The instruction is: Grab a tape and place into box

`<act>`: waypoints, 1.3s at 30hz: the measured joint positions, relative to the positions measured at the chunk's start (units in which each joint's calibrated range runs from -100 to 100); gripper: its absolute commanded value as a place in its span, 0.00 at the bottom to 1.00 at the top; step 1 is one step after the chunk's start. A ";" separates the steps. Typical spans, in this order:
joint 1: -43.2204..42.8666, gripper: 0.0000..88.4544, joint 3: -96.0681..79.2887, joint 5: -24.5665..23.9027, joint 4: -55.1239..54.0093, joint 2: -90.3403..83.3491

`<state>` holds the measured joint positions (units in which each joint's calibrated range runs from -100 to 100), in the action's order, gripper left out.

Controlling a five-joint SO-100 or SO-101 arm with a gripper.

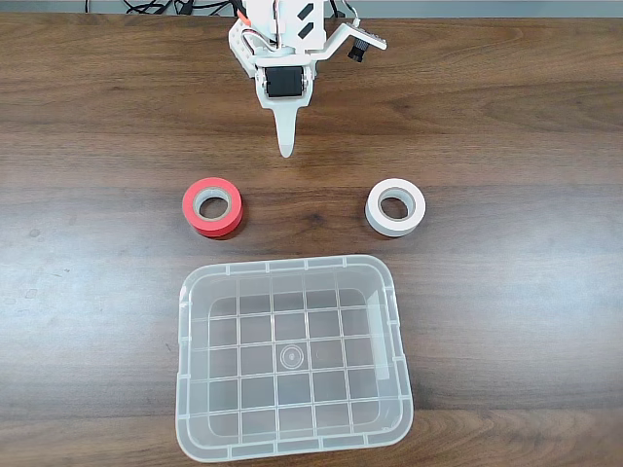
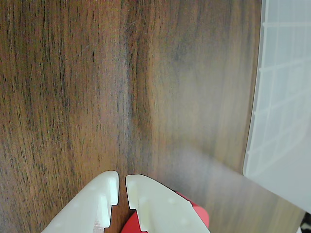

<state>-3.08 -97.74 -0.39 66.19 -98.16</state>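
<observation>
The red tape (image 1: 212, 206) lies flat on the wooden table, left of centre in the fixed view, with its greyish core facing up. Below it in that view stands the clear box (image 1: 187, 389), with nothing inside. My gripper (image 1: 285, 146) hangs above the table behind the two rolls, apart from both, its white fingers shut with nothing between them. In the wrist view the gripper (image 2: 122, 182) rises from the bottom edge with only a thin slit between the fingertips. A bit of the red tape (image 2: 201, 217) peeks out behind the right finger, and the box (image 2: 284, 97) lines the right edge.
A white tape roll (image 1: 395, 207) lies flat to the right of the red one in the fixed view, at about the same depth. The arm's base and cables sit at the table's far edge. Bare wood surrounds the rolls and the box.
</observation>
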 measured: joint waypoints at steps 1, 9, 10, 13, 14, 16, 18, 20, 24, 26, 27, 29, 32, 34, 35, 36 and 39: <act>0.00 0.01 0.00 0.00 0.00 0.00; 0.00 0.01 0.00 0.00 0.00 0.00; 0.00 0.01 0.00 0.00 0.00 0.00; 0.00 0.01 0.00 0.00 0.00 0.00; 0.00 0.01 0.00 0.00 0.00 0.00; 0.00 0.01 0.00 0.00 0.00 0.00; 0.00 0.01 0.00 0.00 0.00 0.00; 0.00 0.01 0.00 0.00 0.00 0.00; 0.00 0.01 0.00 0.00 0.00 0.00; 0.00 0.01 0.00 0.00 0.00 0.00; 0.00 0.01 0.00 0.00 0.00 0.00; 0.00 0.01 0.00 0.00 0.00 0.00; 0.00 0.01 0.00 0.00 0.00 0.00; 0.00 0.01 0.00 0.00 0.00 0.00; 0.00 0.01 0.00 0.00 0.00 0.00; 0.00 0.01 0.00 0.00 0.00 0.00; 1.28 0.01 0.09 0.00 0.00 0.00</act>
<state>-1.80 -97.65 -0.39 66.19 -98.16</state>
